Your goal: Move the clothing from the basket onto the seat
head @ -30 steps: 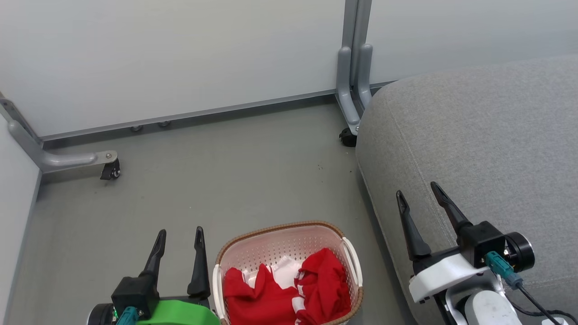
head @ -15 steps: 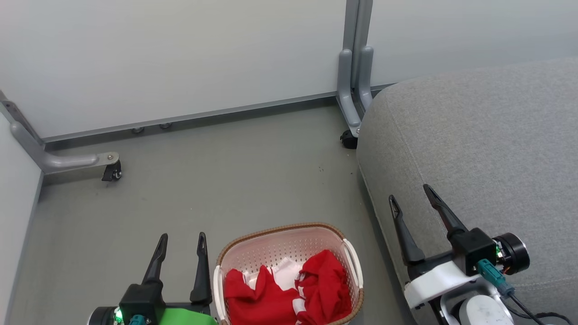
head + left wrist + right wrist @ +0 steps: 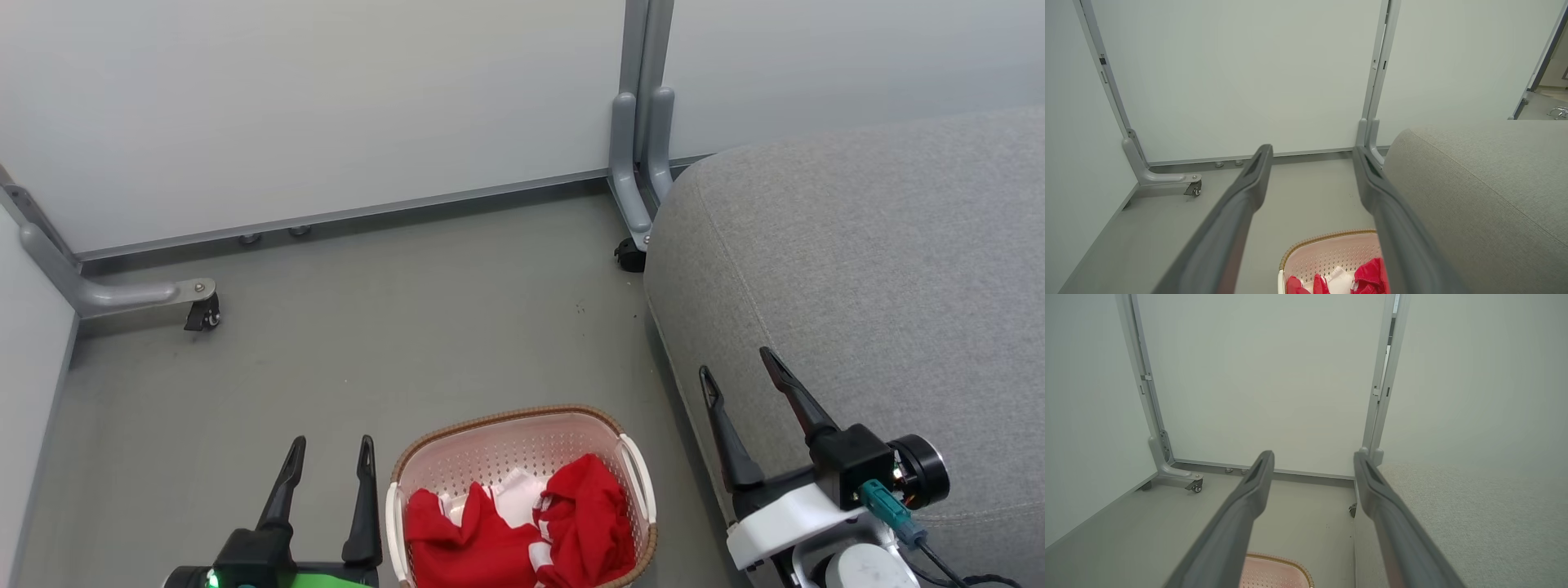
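The cream perforated basket (image 3: pixel 506 449) with its brown rim stands on the floor at the bottom middle of the head view. Crumpled red clothing (image 3: pixel 522 527) with white panels lies inside it. In the left wrist view the basket (image 3: pixel 1327 255) and the clothing (image 3: pixel 1367 277) sit low between the fingers. The grey seat (image 3: pixel 865 278) fills the right side. My left gripper (image 3: pixel 331 445) is open, just left of the basket, holding nothing. Over the seat's front left edge my right gripper (image 3: pixel 735 363) is open and empty. The basket rim (image 3: pixel 1280 561) shows in the right wrist view.
White partition panels close off the back and left. A grey partition foot with a black caster (image 3: pixel 202 312) lies at the left, and another post foot (image 3: pixel 633 237) stands against the seat's far corner. Grey floor (image 3: pixel 424 327) stretches between the basket and the wall.
Both grippers have slid down toward the bottom edge of the head view, the right one also a little left. The head view has shifted slightly. Basket and clothing lie as before.
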Motion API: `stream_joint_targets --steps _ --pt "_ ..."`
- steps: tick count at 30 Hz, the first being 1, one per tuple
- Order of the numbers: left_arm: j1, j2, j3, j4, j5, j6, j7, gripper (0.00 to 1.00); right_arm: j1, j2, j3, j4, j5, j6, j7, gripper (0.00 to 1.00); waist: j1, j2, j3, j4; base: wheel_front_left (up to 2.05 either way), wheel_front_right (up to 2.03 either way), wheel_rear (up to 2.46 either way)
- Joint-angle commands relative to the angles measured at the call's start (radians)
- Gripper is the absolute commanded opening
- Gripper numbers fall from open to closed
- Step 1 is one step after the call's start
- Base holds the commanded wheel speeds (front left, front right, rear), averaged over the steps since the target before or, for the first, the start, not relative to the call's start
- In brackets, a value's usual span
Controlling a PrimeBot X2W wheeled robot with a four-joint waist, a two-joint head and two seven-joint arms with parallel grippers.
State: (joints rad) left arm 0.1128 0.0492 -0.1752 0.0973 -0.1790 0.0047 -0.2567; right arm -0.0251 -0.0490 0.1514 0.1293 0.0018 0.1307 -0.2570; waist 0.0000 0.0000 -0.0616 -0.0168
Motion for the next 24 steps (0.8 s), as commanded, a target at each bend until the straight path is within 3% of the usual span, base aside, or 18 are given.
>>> stream_joint_targets --steps 1,24 --pt "0.014 0.002 -0.005 0.001 0.019 -0.003 -0.008 1.0 0.009 -0.003 0.005 0.002 -0.021 0.0 -0.009 1.0 0.0 0.0 0.0 0.0 0.0 0.0 0.0" --pt "0.012 0.002 -0.003 0.02 0.024 -0.005 -0.008 1.0 -0.005 -0.002 -0.009 0.015 -0.021 0.0 -0.009 1.0 0.0 0.0 0.028 -0.016 0.0 0.0 0.0"
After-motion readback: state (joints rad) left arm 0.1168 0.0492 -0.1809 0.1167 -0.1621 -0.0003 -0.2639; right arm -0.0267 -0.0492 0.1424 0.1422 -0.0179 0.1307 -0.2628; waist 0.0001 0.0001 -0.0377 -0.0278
